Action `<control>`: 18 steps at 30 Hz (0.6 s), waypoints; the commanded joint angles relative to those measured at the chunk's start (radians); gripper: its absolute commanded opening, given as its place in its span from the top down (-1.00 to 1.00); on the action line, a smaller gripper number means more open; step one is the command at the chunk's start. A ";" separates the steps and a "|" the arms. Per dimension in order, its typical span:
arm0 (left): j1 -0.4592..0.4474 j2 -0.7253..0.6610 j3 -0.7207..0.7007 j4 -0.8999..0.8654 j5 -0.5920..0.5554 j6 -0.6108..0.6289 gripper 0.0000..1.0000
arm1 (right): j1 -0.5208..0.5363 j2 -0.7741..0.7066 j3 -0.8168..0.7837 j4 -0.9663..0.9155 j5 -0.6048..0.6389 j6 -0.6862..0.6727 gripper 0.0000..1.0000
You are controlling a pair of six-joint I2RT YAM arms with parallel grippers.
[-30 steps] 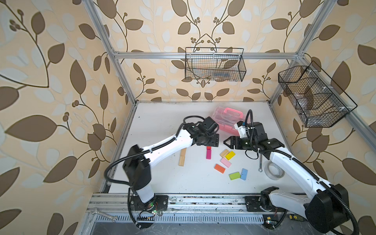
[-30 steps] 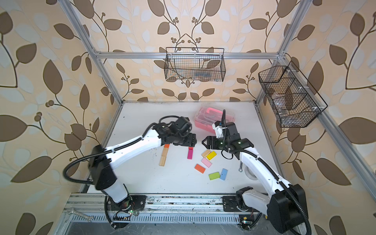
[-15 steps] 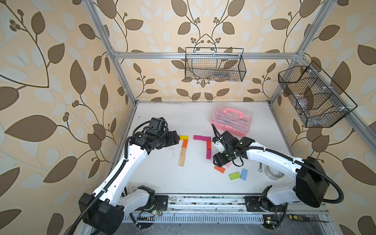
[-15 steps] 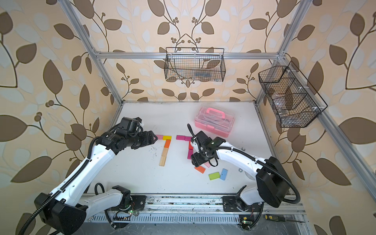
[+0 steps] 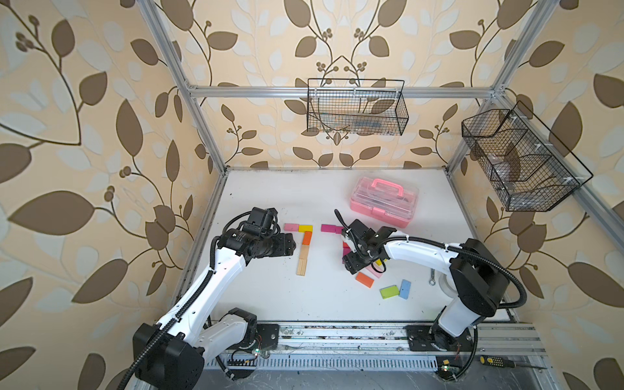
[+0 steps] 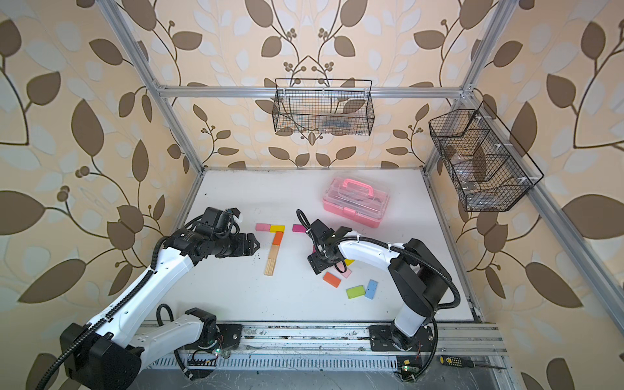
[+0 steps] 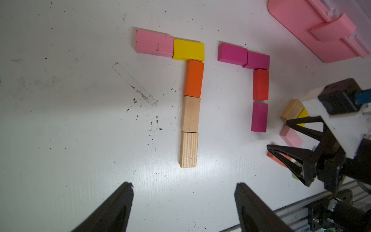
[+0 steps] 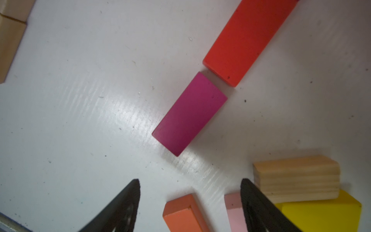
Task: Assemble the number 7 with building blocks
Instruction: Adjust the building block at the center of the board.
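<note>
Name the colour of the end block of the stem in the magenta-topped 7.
A magenta block; the right wrist view shows it best.

On my white tabletop (image 5: 287, 189):
- One pink plastic case (image 5: 385, 202), clear lid, pink handle, toward the far right.
- One small metal spanner (image 5: 432, 277), near my right edge.

Hung up:
- One black wire basket (image 5: 356, 108), back wall.
- One divided wire basket (image 5: 520, 158), right wall.

Off the table, in front:
- One yellow-handled screwdriver (image 5: 494, 361).

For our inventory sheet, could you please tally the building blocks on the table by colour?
Pink blocks: 2
Yellow blocks: 2
Orange blocks: 2
Red blocks: 1
Magenta blocks: 3
Plain wood blocks: 3
Green blocks: 1
Blue blocks: 1
Total: 15 blocks in view
</note>
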 commanded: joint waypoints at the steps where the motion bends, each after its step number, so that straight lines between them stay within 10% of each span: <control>1: 0.010 -0.028 -0.009 0.023 -0.005 0.039 -0.67 | -0.003 0.038 0.032 0.026 0.031 -0.015 -0.57; 18: 0.012 -0.008 -0.018 0.032 0.007 0.042 -0.71 | -0.031 0.084 0.004 0.080 0.015 -0.023 -0.33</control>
